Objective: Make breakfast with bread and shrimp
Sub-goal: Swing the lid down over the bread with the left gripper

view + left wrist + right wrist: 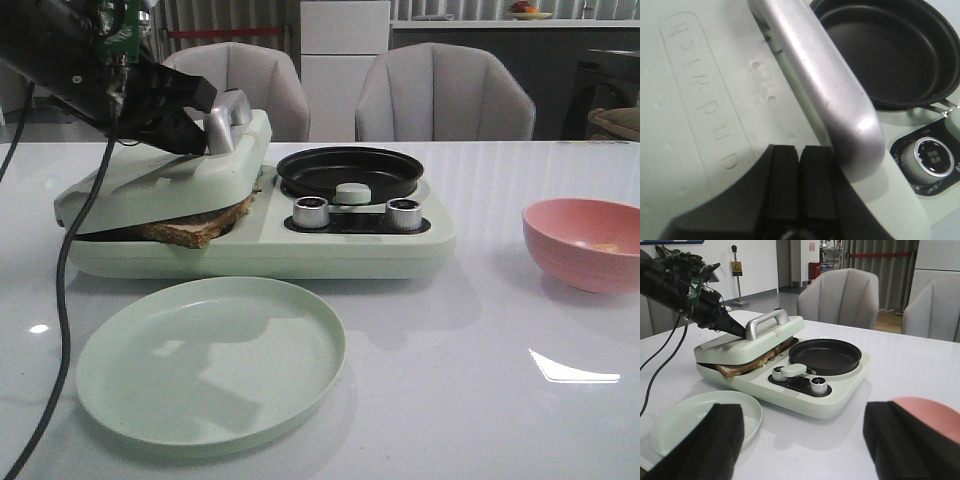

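Note:
The bread (196, 232) lies inside the pale green sandwich maker, with only a brown crust edge showing under the nearly closed lid (160, 182); it also shows in the right wrist view (747, 365). My left gripper (197, 128) is shut and empty, its fingertips (785, 165) on the lid beside the silver handle (825, 85). In the right wrist view the left gripper (738, 330) sits against the handle (766, 321). My right gripper (802, 412) is open and empty, above the table in front of the appliance. The shrimp is hidden.
A black round pan (350, 172) sits on the appliance's right half, with two silver knobs (311, 211) in front. A pale green plate (210, 365) lies on the table in front of the appliance. A pink bowl (585, 242) stands at the right. Chairs stand behind the table.

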Controlling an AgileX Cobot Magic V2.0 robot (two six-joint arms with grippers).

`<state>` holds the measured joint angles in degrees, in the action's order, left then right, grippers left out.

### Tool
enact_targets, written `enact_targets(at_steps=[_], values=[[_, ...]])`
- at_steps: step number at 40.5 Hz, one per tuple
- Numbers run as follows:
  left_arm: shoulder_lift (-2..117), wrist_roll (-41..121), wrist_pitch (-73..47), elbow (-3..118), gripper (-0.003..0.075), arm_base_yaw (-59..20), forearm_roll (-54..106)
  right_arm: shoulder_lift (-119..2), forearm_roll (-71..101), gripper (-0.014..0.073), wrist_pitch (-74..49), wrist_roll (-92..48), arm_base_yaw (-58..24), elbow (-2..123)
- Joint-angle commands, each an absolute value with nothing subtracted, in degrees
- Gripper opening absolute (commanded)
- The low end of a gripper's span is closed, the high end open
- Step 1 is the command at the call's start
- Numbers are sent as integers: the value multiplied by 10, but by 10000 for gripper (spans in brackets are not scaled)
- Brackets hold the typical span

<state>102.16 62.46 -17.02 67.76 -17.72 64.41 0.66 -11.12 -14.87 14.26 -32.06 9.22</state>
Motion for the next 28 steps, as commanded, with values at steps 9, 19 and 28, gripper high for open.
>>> enact_targets(at_steps=[9,19,28], values=[[952,577,-163,694,41,-183,553,12,-114,594,-96,141,-316,107],[860,347,-217,694,41,-183,240,12,-114,594,-96,141,-316,107],[766,206,-330,694,41,-183,68,12,-114,594,-96,141,-316,107]])
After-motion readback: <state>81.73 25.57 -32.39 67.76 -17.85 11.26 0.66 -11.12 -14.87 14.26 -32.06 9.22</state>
